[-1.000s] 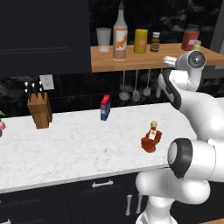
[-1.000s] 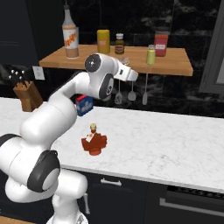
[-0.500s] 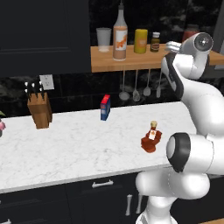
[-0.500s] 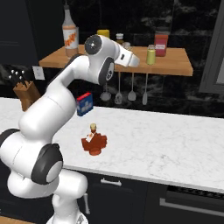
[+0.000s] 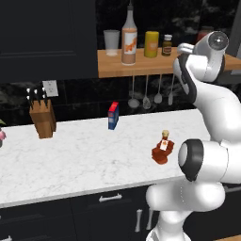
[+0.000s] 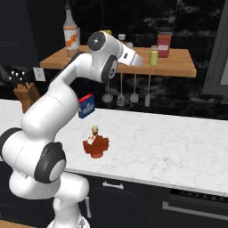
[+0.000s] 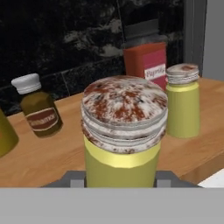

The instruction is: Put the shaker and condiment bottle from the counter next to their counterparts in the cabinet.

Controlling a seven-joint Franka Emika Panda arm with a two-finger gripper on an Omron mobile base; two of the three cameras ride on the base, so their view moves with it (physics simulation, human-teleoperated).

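We are seeing fingers (image 7: 120, 180) gripping the shaker (image 7: 124, 133) over the wooden cabinet (image 7: 52, 157).
Yellow-green cylinder, ridged speckled cap; matching shaker (image 7: 183, 100) standing near.

Glossy white arm (image 6: 67, 89) — rounded segments, dark grey joint caps.

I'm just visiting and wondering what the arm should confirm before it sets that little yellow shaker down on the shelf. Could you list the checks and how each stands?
1. Shaker held in the gripper: ok, the fingers sit against both its sides.
2. Shaker upright: ok, its speckled cap faces up.
3. Matching shaker located: ok, it stands on the wooden shelf just ahead, beside the red jar.
4. Bare shelf spot next to the match: ok, open wood lies between it and the small brown bottle.
5. Held shaker's base touching the shelf: cannot tell, the base is hidden.
6. Condiment bottle waiting on the counter: ok, untouched.
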